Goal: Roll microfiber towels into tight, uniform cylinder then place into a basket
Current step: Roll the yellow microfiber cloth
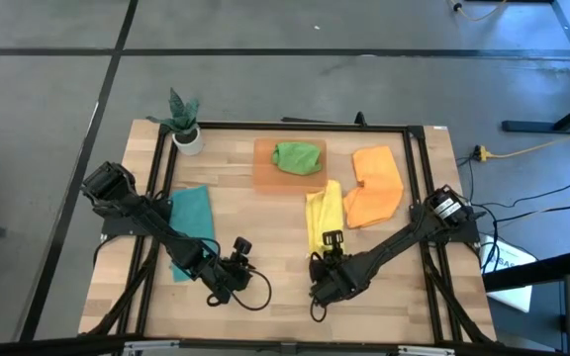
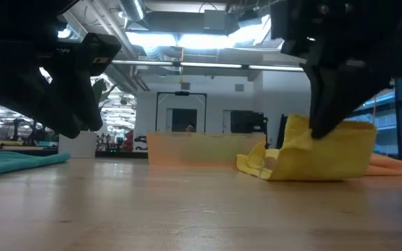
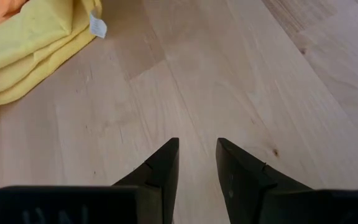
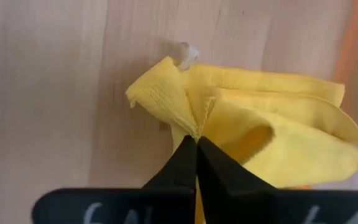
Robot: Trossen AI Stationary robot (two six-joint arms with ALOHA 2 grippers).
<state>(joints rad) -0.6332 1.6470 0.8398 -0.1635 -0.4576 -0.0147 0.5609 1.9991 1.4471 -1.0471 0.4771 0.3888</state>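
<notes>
One pinch: your right gripper (image 4: 196, 142) is clamping only a bunched edge of the yellow towel (image 1: 324, 218), lying near-right of the basket (image 1: 287, 176).
Risk: you are risking slippage or uneven rolling.
Left gripper (image 3: 197, 155): hovering slightly spread, holding nothing, over bare table (image 1: 275, 257).

yellow towel (image 3: 27, 53): cut off by edge | basket (image 2: 201, 148): blurred

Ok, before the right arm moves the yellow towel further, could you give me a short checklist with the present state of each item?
1. Right gripper shut on the yellow towel: ok.
2. Pinch is at the towel's near edge: ok.
3. Yellow towel rolled tight: not ok, it lies bunched and loose.
4. Left gripper empty and open over bare wood, beside the towel: ok.
5. Basket has room: cannot tell, the green towel already lies in it.
6. Orange towel clear of the yellow one: not ok, they touch.
</notes>
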